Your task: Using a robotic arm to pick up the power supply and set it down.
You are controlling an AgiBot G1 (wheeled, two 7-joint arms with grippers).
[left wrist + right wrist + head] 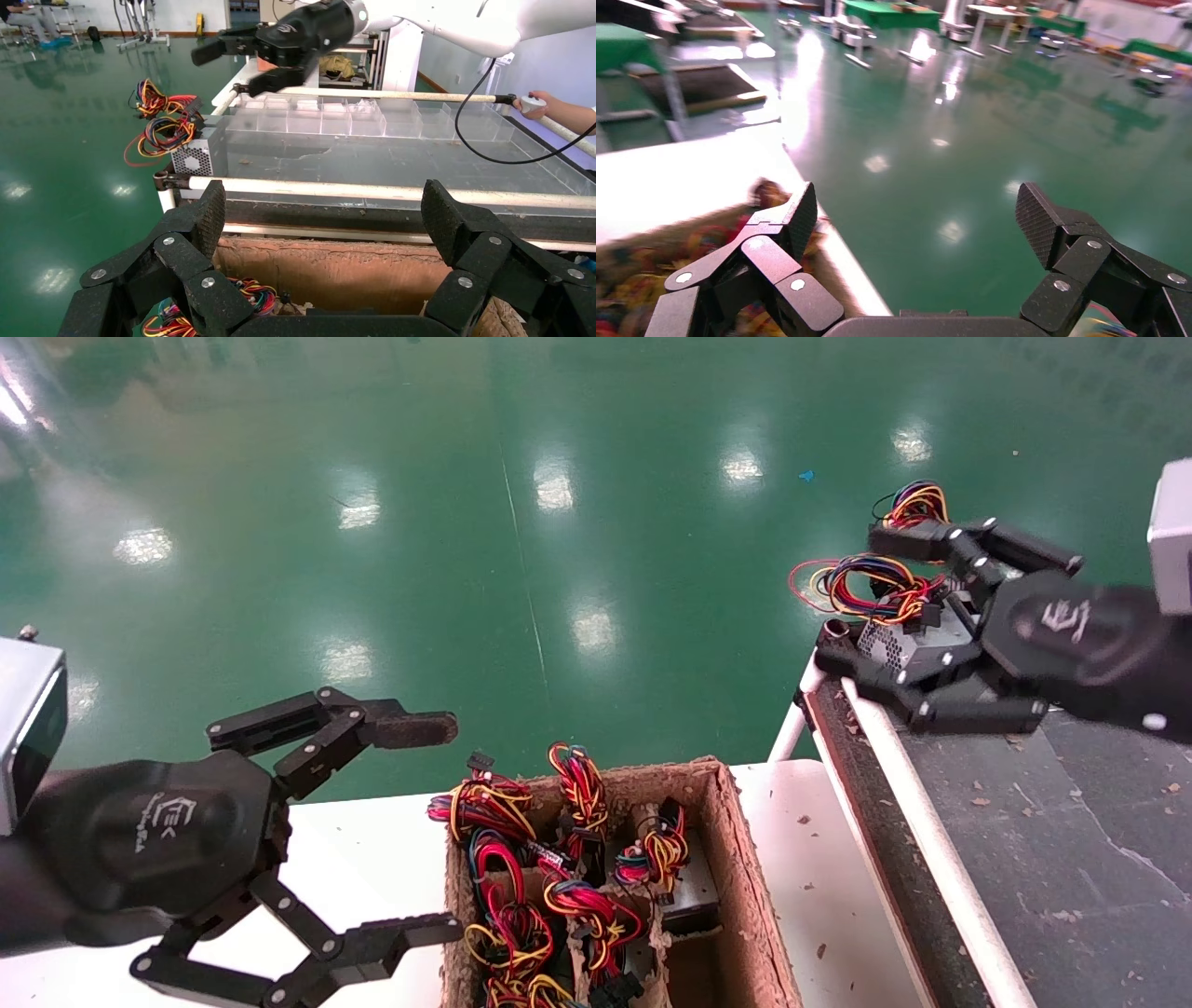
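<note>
Factory hall, glossy green floor (559, 523), conveyor belt (393, 158), cardboard box (745, 915) of wired power supplies, far work tables (989, 14)

**Two surfaces, loaded**

White table (372, 840) carries the brown cardboard box (745, 896) of wire-bundled units. Beside it, the dark conveyor belt (1043, 840) bears the power supply (908, 640) at its far end, plus scattered debris.

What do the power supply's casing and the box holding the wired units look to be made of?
The power supply casing looks like bare grey sheet metal, matte, with a punched round fan grille. The box looks like rough brown cardboard or pulp board: fuzzy, frayed rims and crumbs shed around it.
</note>
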